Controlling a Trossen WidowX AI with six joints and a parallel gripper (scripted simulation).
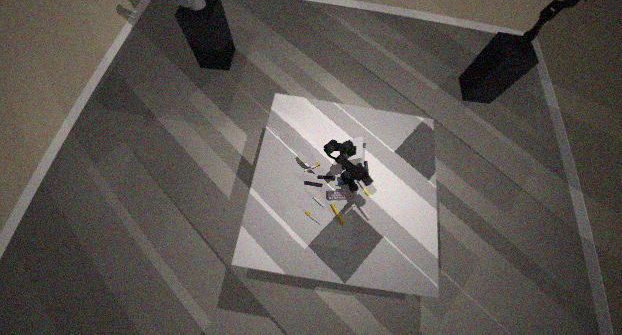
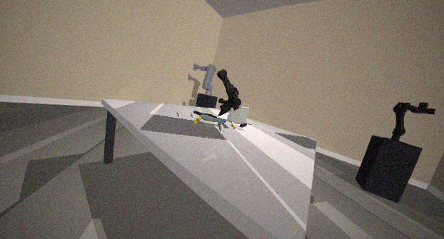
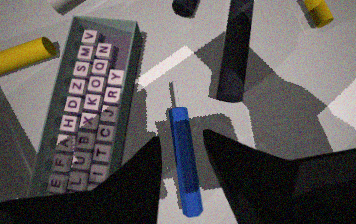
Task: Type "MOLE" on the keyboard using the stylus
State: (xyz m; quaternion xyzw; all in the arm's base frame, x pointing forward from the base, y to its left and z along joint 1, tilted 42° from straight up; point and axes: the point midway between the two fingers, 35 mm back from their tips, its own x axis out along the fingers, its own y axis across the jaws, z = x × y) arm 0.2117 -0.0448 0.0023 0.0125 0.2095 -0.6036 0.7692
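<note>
The keyboard (image 3: 92,102) (image 1: 336,195) is a dark green-grey tray with several pale letter keys, left of the fingers in the wrist view; its near end is hidden behind the left finger. The M key (image 3: 85,52) is near its far end. The blue stylus (image 3: 185,160) (image 1: 340,184) lies beside the keyboard, its thin grey tip (image 3: 174,95) pointing away from me. My gripper (image 3: 181,138) (image 2: 220,114) is partly open and empty. In the wrist view its fingers stand either side of the stylus, with visible gaps on both sides.
A thick yellow rod (image 3: 14,59) (image 1: 337,214) lies beyond the keyboard's left side. A black rod (image 3: 235,55) lies right of the stylus tip, and another black rod (image 3: 185,6) and a yellow-ended rod (image 3: 320,12) farther off. A pale block (image 2: 238,115) stands near the arm.
</note>
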